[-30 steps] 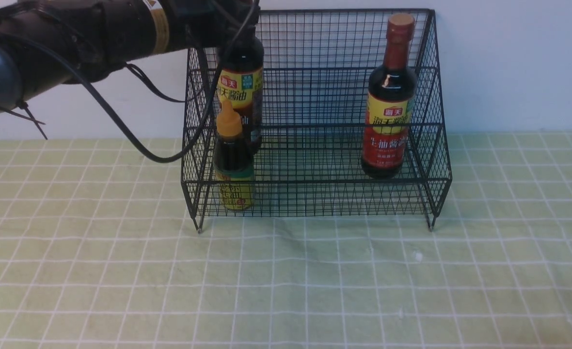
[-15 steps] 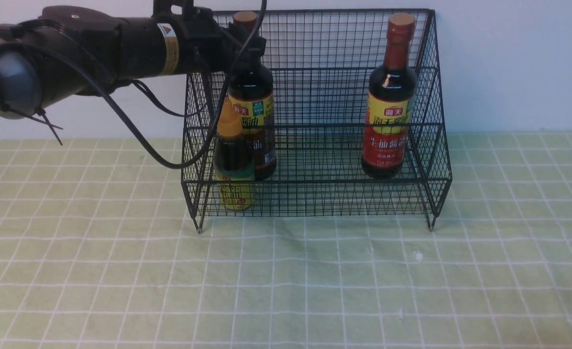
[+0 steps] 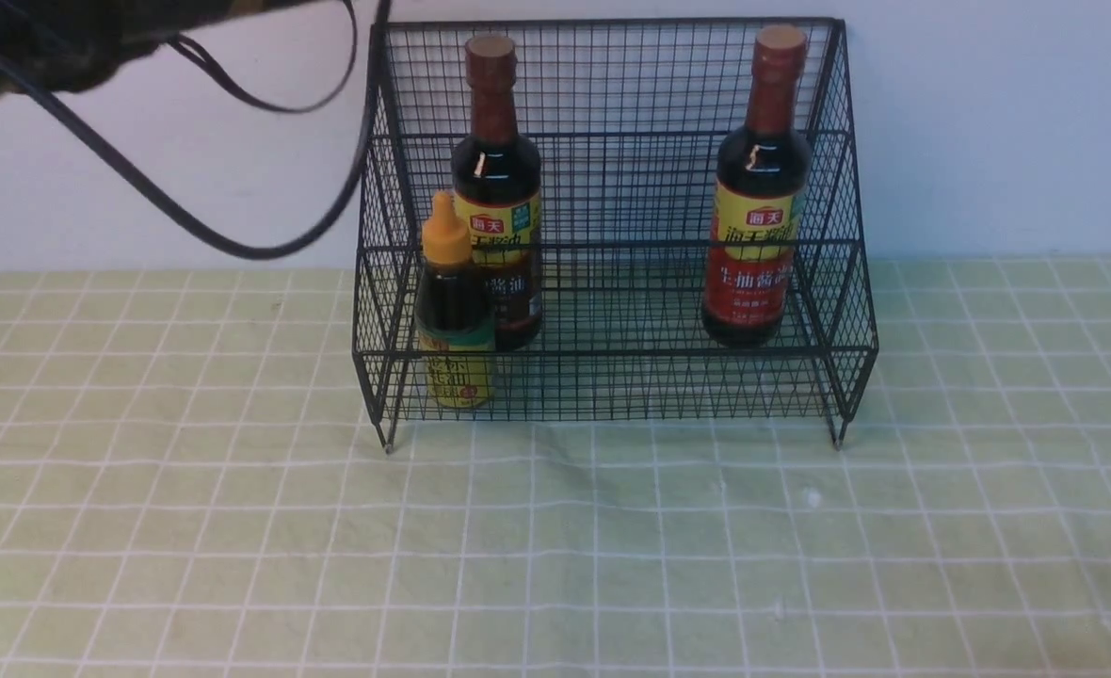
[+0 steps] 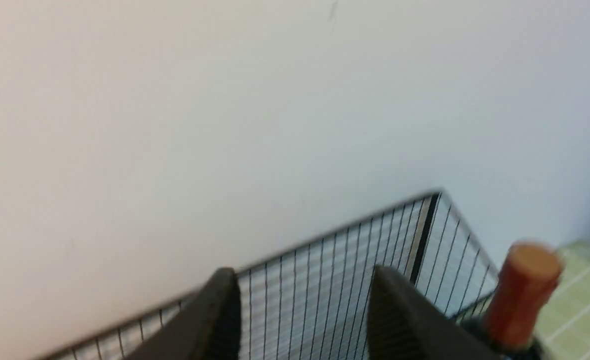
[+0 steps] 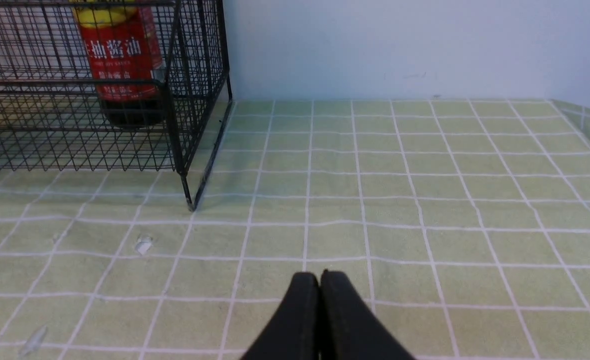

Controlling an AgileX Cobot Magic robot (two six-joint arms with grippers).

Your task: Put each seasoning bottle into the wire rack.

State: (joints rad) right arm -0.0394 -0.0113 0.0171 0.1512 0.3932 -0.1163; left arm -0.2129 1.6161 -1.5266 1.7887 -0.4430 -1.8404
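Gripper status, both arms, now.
Left gripper: open, holding nothing, above the black wire-mesh rack.
Right gripper: shut, empty, over the green checked tablecloth.

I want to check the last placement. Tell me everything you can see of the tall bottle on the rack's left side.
The tall left bottle stands upright on the upper tier of the wire rack, just behind the short orange-capped bottle. It holds dark liquid, has a brown cap and a yellow-and-brown label, and looks like glossy glass or plastic. No gripper touches it.
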